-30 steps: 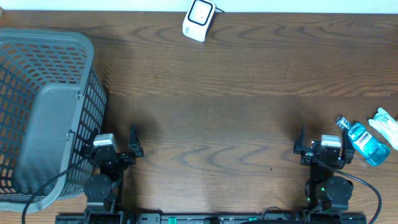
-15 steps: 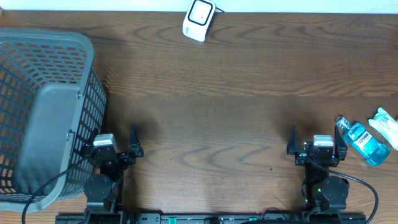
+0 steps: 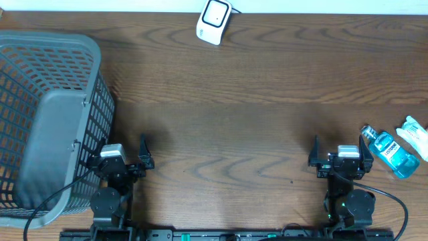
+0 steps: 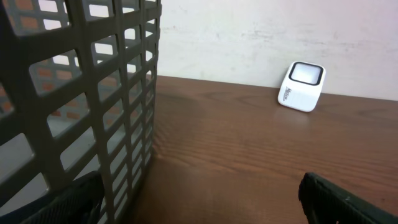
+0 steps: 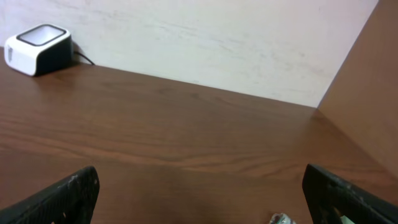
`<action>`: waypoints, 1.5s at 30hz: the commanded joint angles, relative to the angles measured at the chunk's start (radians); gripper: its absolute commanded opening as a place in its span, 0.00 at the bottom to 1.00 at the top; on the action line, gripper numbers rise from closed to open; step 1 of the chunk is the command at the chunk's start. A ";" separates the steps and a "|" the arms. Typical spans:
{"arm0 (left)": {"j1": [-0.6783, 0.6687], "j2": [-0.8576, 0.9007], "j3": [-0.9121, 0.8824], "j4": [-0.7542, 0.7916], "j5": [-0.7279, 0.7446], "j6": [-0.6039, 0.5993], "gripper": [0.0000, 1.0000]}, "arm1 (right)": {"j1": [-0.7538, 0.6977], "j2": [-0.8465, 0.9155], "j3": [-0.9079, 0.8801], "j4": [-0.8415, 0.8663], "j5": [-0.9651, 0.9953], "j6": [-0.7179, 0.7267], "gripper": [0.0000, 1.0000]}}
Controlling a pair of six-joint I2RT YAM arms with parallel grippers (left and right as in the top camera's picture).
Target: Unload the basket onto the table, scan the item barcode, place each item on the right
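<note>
Both claws are released, jaws spread wide and grasping nothing: the left claw [image 3: 115,152] sits at 8 o'clock on the bench [image 3: 221,100], close against the grey basket [image 3: 40,100], and the right claw [image 3: 340,152] sits at 4 o'clock. The thing we take to be the item is the small bottle [image 3: 391,152] of blue liquid, lying on its side at the 3 o'clock edge of the bench. It is just beside the right claw on its 3 o'clock side, with its cap pointing toward roughly 10 o'clock. A white packet [image 3: 413,132] lies near it at the bottle's 1 o'clock; we cannot tell whether the two touch. The scanner [image 3: 214,21] stands well apart at 12 o'clock, against the far edge. We judge the bottle to be stiff clear plastic, fairly heavy for its size because it looks nearly full, and smooth enough to slip or roll between hard fingers. The liquid will likely shift as we tilt it, so a firm hold matters. We would take it with the right claw across the middle of the body, on the flatter faces if it has them, and not by the narrow cap, where it could swing. We cannot see the barcode from here, so we would keep the fingers off the label area, leaving it free to face the scanner's window.
</note>
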 commanded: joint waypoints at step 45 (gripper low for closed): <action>0.004 -0.009 -0.023 -0.032 -0.016 -0.008 1.00 | 0.005 -0.006 -0.002 -0.002 0.012 0.116 0.99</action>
